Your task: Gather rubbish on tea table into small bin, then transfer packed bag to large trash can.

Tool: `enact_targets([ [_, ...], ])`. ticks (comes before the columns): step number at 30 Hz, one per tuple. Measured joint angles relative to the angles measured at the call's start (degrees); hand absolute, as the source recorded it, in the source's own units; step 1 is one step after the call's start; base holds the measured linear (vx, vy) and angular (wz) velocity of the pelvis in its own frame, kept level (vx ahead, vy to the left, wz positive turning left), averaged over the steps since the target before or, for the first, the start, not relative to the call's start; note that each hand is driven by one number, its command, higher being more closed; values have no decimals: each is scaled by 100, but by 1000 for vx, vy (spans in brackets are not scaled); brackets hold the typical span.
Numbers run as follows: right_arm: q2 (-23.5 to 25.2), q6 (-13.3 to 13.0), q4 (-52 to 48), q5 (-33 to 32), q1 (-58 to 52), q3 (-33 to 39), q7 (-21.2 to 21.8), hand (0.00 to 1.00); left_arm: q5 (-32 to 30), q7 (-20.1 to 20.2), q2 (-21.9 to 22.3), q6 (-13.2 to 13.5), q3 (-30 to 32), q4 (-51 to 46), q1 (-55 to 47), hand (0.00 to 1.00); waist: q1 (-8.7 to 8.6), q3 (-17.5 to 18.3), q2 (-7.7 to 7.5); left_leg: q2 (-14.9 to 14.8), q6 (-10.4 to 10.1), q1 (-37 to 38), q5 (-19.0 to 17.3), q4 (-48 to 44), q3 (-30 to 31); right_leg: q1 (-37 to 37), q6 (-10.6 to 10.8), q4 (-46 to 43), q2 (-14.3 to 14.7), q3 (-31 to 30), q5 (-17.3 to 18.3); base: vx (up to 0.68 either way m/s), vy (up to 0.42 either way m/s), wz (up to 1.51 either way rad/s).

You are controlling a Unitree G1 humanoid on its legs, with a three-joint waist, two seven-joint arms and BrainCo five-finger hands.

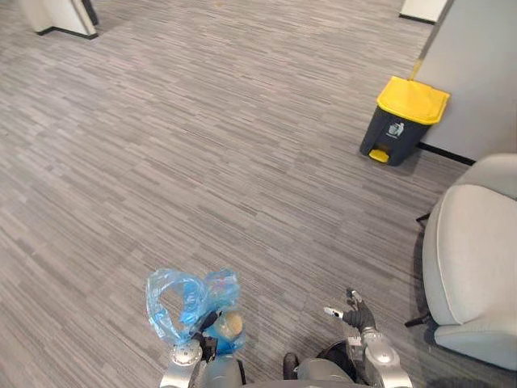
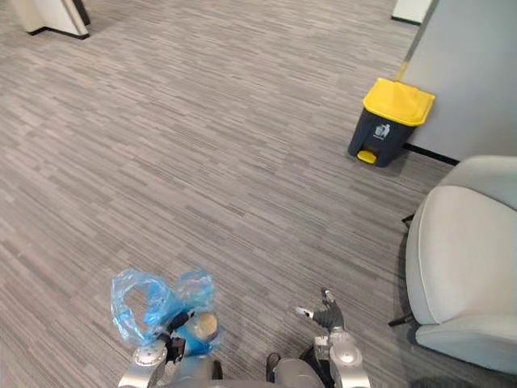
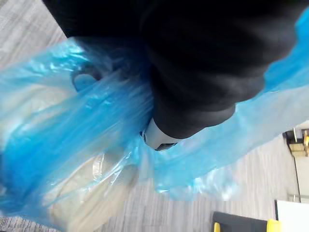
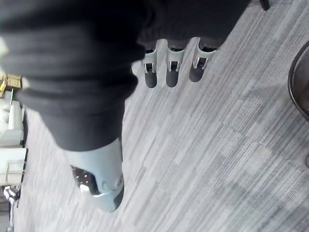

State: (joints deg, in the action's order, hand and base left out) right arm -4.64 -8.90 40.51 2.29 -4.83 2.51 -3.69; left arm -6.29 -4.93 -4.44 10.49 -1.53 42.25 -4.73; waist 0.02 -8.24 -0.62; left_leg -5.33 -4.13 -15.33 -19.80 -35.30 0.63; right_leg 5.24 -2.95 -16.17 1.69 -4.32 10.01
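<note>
- Fingers [image 1: 212, 321] of the left hand [image 3: 203, 67] are curling into the bunched top of the blue bag [image 1: 182, 299], showing dimly through the film in the left wrist view, so the hand is gripping the bag.
- The blue bag is hanging off the floor [image 1: 202, 162] at the lower left of the left eye view, with its loose film puffing up above the hand.
- A round tan item [image 1: 233, 323] is sitting inside the bag at its lower right, and pale rubbish [image 3: 82, 193] is pressing against the film in the left wrist view; what these pieces are cannot be told.
- The right hand [image 1: 355, 314] is hovering at the lower centre-right of the left eye view, well apart from the bag.
- Its fingers [image 4: 167, 72] are hanging straight and relaxed, and its thumb [image 4: 101, 179] is standing apart from them, so the hand is holding nothing.
- The large trash can [image 1: 404, 121], dark grey with a closed yellow lid [image 1: 414, 99], is standing in the upper right, just beside a grey wall [image 1: 477, 73] and well away from both hands.
- A pale grey chair [image 1: 472, 267] is filling the right edge, below the trash can.
- A white wall end with black skirting is standing in the upper left corner.
</note>
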Motion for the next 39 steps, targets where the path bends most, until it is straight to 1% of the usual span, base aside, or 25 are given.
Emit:
enact_targets([
  [1,-16,21,60,0,4,-2,-1,0,2,1,58,1,-3,3,0,100,32,8,36,65,-144,34,116,589,415,22,149,-78,16,-255,90,187,319,-127],
  [2,-48,41,137,16,12,-5,-5,0,3,1,122,1,-5,12,-6,100,62,36,178,27,-339,154,268,1282,864,92,302,-209,121,-533,213,194,381,-142],
  [3,-75,53,196,28,7,-6,-10,0,4,-4,147,-1,-2,41,-8,100,82,33,245,4,-327,225,748,1298,850,126,427,-360,178,-752,345,226,419,-149],
  [4,-1,61,318,55,17,-50,-1,0,17,-3,83,-1,-6,62,-54,100,80,63,172,130,-169,308,739,1298,556,207,561,-461,84,-1073,434,194,348,-113],
  [6,37,62,326,56,20,-70,0,0,62,-5,-16,-2,-8,65,-32,100,82,144,-62,284,-28,371,677,1380,68,388,735,-682,-135,-1366,540,156,248,-95],
  [7,38,61,336,58,44,-72,2,0,82,-4,-44,-1,-8,65,-25,100,79,139,-71,330,57,393,705,1403,-93,466,788,-747,-199,-1421,569,139,238,-97],
  [8,39,62,363,60,122,-67,4,0,122,-5,-77,-5,-7,82,-26,100,55,174,-148,416,120,478,687,1471,-305,526,865,-767,-323,-1443,566,142,218,-87],
  [10,43,62,423,72,183,-69,10,0,138,-3,-161,-8,-10,113,-33,100,74,170,-140,498,203,748,734,1697,-580,508,1009,-696,-477,-1288,481,202,204,-75],
  [11,50,61,525,83,258,-67,11,0,170,-3,-207,-9,-14,118,-49,100,67,172,-133,542,226,895,749,1817,-605,469,1068,-632,-565,-1022,423,197,119,-50],
  [14,14,66,669,185,344,-53,7,0,179,-4,-397,-10,-22,166,-20,100,66,174,-76,463,228,1145,751,2083,-652,316,1007,-337,-567,-592,151,205,51,-30],
  [16,-8,70,781,185,370,-53,6,0,188,-4,-399,-11,-22,221,-11,100,40,175,-36,398,238,1282,757,2189,-648,343,1011,-529,-505,-417,72,229,-14,-12],
  [17,-14,68,812,191,372,-37,5,0,213,-4,-432,-29,-41,426,129,100,-50,120,33,249,213,1626,748,2330,-555,681,450,269,-189,473,-503,356,-48,15],
  [18,-128,75,829,189,332,7,-3,0,213,-7,-373,-72,-24,569,197,100,-118,129,113,230,171,1698,715,2331,-482,570,391,282,-175,588,-627,359,-30,17],
  [20,-244,74,817,185,287,124,-11,0,212,6,-212,-58,-55,553,227,100,-135,126,294,204,137,1766,739,2292,-506,383,383,510,-173,584,-636,227,4,1],
  [21,-300,76,818,184,274,143,-13,0,212,10,-135,-64,-58,559,187,100,-151,115,352,235,50,1719,790,2053,-523,260,383,594,-236,570,-636,176,-7,-8],
  [22,-306,76,819,181,252,158,-12,0,212,19,-115,-64,-59,559,194,100,-167,109,338,278,-44,1633,847,1795,-519,177,384,646,-316,568,-636,122,13,9],
  [23,-291,75,823,168,250,176,-18,0,212,66,-103,-57,-64,555,210,100,-172,53,240,343,-93,1504,809,1506,-524,21,384,704,-470,596,-636,113,5,21],
  [24,-263,76,841,145,203,212,-28,0,212,117,-97,-48,-71,552,211,100,-214,45,246,278,-64,1617,723,1943,-557,-154,390,744,-512,655,-635,146,12,31],
  [25,-320,72,848,92,188,227,-44,0,212,118,-87,-45,-83,549,224,100,-258,113,390,65,-223,1641,1119,2369,-536,-210,450,771,-402,781,-594,109,10,16],
  [26,-310,75,878,46,201,247,-60,0,213,115,-98,-46,-82,547,228,100,-215,161,431,87,-226,1684,1087,2343,-507,-241,502,810,-375,734,-559,86,31,4],
  [28,-196,56,888,23,240,215,-61,0,215,116,-188,-48,-121,544,258,100,-209,148,283,147,-224,1604,1088,2232,-537,-332,551,993,-447,751,-591,46,31,3],
  [30,-168,62,1021,-5,305,226,-66,0,215,117,-195,-58,-210,549,232,100,-202,160,226,161,-223,1615,1088,2217,-532,-380,558,1049,-458,743,-601,17,19,7],
  [34,-176,62,1030,-18,322,268,-112,0,216,112,-169,-70,-271,557,179,100,-108,163,231,244,-208,1618,1096,2033,-524,-401,558,1071,-459,527,-626,18,14,-24],
  [37,-203,62,1041,-67,326,340,-112,0,224,110,-160,-69,-230,561,188,100,-76,175,289,254,-60,1702,1193,2197,-545,-426,548,1345,-416,318,-870,19,-11,-42],
  [39,-230,62,1049,-68,305,347,-112,0,223,112,-158,-70,-231,576,178,100,-105,184,315,244,-43,1831,1205,2386,-532,-529,543,1566,-380,249,-996,11,-11,-25],
])
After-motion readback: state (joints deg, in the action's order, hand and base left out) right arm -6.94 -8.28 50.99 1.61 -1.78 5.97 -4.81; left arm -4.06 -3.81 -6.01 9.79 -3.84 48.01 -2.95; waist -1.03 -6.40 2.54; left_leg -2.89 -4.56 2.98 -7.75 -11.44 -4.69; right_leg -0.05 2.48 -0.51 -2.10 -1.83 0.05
